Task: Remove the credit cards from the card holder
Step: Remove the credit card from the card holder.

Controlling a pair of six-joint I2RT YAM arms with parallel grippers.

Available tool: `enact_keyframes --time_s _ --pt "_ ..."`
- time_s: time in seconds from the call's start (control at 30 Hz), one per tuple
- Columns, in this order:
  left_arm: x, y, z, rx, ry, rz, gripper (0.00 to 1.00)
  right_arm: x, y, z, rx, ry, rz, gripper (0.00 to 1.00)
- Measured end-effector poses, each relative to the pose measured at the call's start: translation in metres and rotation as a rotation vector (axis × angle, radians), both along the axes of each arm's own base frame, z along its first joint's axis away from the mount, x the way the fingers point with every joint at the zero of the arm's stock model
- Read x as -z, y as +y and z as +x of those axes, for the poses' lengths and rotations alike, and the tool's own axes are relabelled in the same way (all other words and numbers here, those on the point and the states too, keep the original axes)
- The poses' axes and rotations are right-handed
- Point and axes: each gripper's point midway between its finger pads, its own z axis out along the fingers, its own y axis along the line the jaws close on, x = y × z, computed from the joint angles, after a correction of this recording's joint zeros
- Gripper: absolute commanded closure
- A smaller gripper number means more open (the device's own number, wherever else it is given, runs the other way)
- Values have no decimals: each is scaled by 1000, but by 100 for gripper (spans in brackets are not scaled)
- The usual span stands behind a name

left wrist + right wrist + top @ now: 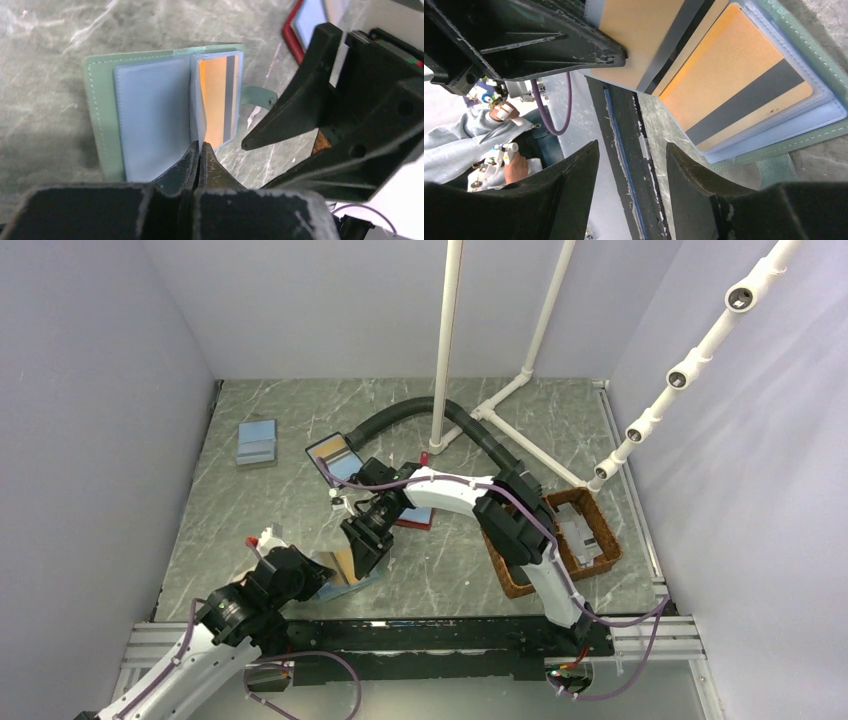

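The teal card holder (102,115) lies open on the table near the front edge; in the top view (352,575) it sits between the two grippers. My left gripper (200,146) is shut on the lower edge of one clear sleeve page and holds that page upright. A tan credit card (216,100) with a dark stripe sits in that page. My right gripper (632,145) is open and empty, hovering just beside the holder's right edge. In the right wrist view a second tan striped card (744,85) lies in a flat sleeve, and the lifted page's card (639,35) is above it.
A red-edged holder (415,516) lies just behind the right gripper. A black-edged holder (335,455) and a blue-grey one (257,443) lie further back left. A wicker basket (510,575) stands at the right. White pipe posts (440,390) stand at the back.
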Motion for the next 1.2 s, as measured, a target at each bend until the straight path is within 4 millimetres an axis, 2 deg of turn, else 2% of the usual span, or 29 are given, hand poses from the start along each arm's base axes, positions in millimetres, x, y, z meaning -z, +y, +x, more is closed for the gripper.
enact_keyframes --time_s 0.07,0.2,0.4,0.47,0.57,0.73,0.87,1.03,1.2 --pt "-7 -1 2 23 -52 -10 100 -1 -1 1 2 15 6 45" --pt "-24 -3 6 76 -164 -17 100 -18 -4 13 16 56 72 45" --pt "-52 -17 17 179 -332 -19 100 -64 -21 55 95 63 219 45" --pt "-59 -24 21 209 -368 -25 100 -78 -25 61 108 56 255 45" --pt "-68 -36 29 251 -402 -31 100 -93 -27 58 102 54 297 46" --pt "-80 -55 39 302 -446 -63 100 -92 -27 54 106 78 294 47" --pt "-94 -66 45 319 -494 -103 100 -86 -29 60 128 57 271 47" --pt "-96 -68 49 319 -516 -108 100 -79 -33 65 150 38 237 48" --pt "-107 -71 51 321 -555 -136 100 -74 -36 70 163 12 216 48"
